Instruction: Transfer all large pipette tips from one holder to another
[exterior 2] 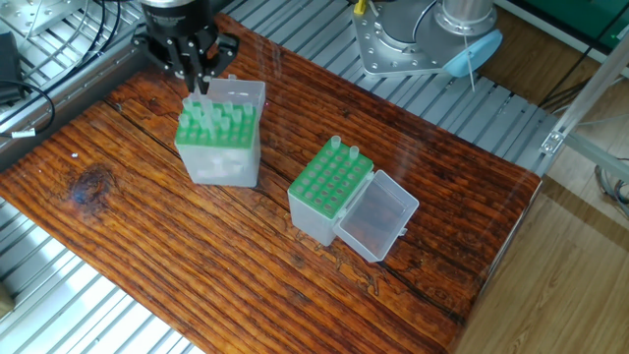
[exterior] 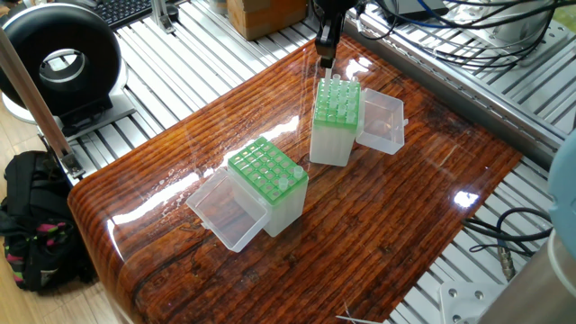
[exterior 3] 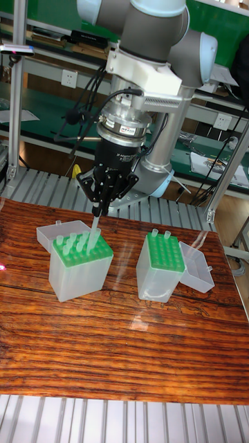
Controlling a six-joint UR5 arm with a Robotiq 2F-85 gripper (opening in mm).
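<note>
My gripper [exterior 3: 96, 210] hangs over the back left corner of a holder [exterior 3: 77, 266] whose green top is partly filled with large pipette tips [exterior 2: 218, 119]. It is shut on one tip [exterior 3: 93, 233], which points down with its lower end at the rack's top. The same gripper [exterior 2: 200, 77] [exterior: 326, 47] shows above that holder [exterior 2: 218, 147] [exterior: 334, 121] in both fixed views. A second holder [exterior 2: 329, 192] [exterior: 267, 184] [exterior 3: 160, 261] stands apart on the table, with two tips [exterior 2: 344, 150] at one edge of its green grid.
Each holder has a clear hinged lid [exterior 2: 378, 221] [exterior: 382, 121] lying open beside it. The robot's metal base plate [exterior 2: 393, 39] sits behind the wooden table. Cables [exterior 2: 20, 84] lie off one side. A black round device [exterior: 58, 58] and a bag [exterior: 31, 216] are off another side.
</note>
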